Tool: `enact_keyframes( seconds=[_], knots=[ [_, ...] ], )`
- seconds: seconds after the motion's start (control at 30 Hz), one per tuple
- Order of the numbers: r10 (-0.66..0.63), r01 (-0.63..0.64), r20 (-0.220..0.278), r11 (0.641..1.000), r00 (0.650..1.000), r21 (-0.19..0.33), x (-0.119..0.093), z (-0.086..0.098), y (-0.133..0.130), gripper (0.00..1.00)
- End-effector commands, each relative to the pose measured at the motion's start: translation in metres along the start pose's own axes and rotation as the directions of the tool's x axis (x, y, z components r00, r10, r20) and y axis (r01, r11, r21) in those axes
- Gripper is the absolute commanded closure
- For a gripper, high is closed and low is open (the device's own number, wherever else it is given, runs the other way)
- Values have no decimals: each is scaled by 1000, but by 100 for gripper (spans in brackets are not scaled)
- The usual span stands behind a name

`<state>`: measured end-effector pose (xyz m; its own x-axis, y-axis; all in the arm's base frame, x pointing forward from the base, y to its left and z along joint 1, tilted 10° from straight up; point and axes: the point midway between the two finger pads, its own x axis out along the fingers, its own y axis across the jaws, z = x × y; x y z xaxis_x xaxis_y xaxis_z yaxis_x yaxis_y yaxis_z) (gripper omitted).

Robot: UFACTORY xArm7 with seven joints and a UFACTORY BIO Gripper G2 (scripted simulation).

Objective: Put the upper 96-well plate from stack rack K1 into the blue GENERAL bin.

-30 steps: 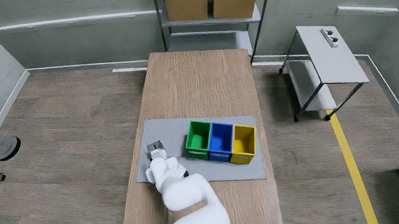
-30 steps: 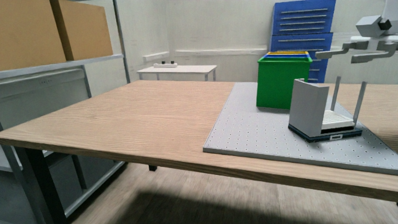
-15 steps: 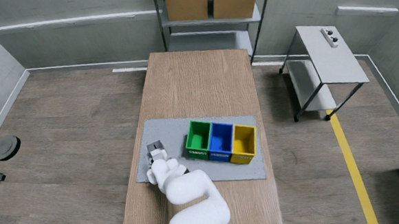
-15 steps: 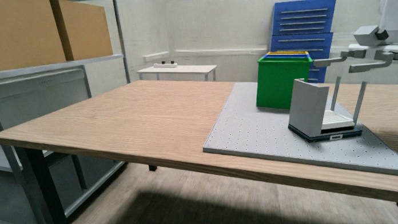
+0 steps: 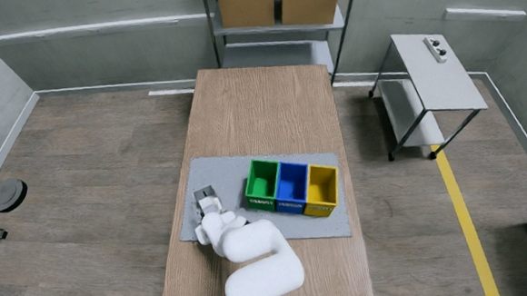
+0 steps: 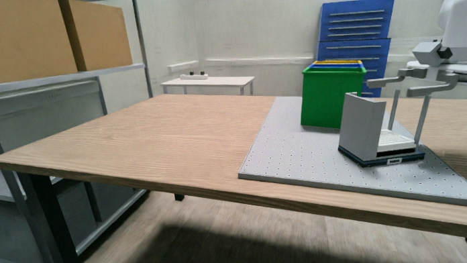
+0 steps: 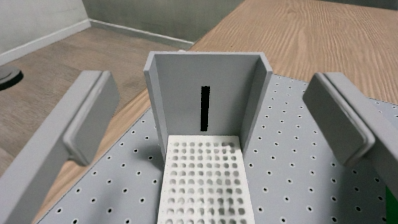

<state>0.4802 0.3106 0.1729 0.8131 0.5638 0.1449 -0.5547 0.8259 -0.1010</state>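
The rack K1 [image 5: 203, 191] [image 6: 360, 127] [image 7: 175, 90] stands upright at the left of the grey board. A white well plate [image 6: 396, 138] [image 7: 205, 185] lies low in it, wells up; the lower plate cannot be told apart from it. My gripper [image 6: 390, 88] [image 7: 215, 119] is open, its fingers empty and spread wider than the rack. It hangs above the rack's post side, higher than the back wall's top. The blue bin [image 5: 290, 207] [image 6: 335, 66] stands upright between the green bin [image 5: 263, 206] [image 6: 330, 97] and the yellow bin [image 5: 318, 212], also upright. The blue bin's inside shows no plate.
The perforated board [image 5: 222, 167] [image 6: 288, 161] [image 7: 280, 165] lies on the wooden table [image 5: 261, 106] [image 6: 168, 141] [image 7: 300, 30]. The green bin is the nearest bin to the rack. Two thin posts [image 6: 422, 121] rise at the rack's arm side. The table's left edge runs close beside the rack.
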Motion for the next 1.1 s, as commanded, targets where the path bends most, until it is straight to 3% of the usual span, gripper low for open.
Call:
enact_keyframes(
  seconds=[0.0,1.07],
  knots=[
    [0,0,3,1000,1000,-2,1,-6,0,63],
    [0,0,3,1000,1000,-2,1,-53,0,63]
  ],
)
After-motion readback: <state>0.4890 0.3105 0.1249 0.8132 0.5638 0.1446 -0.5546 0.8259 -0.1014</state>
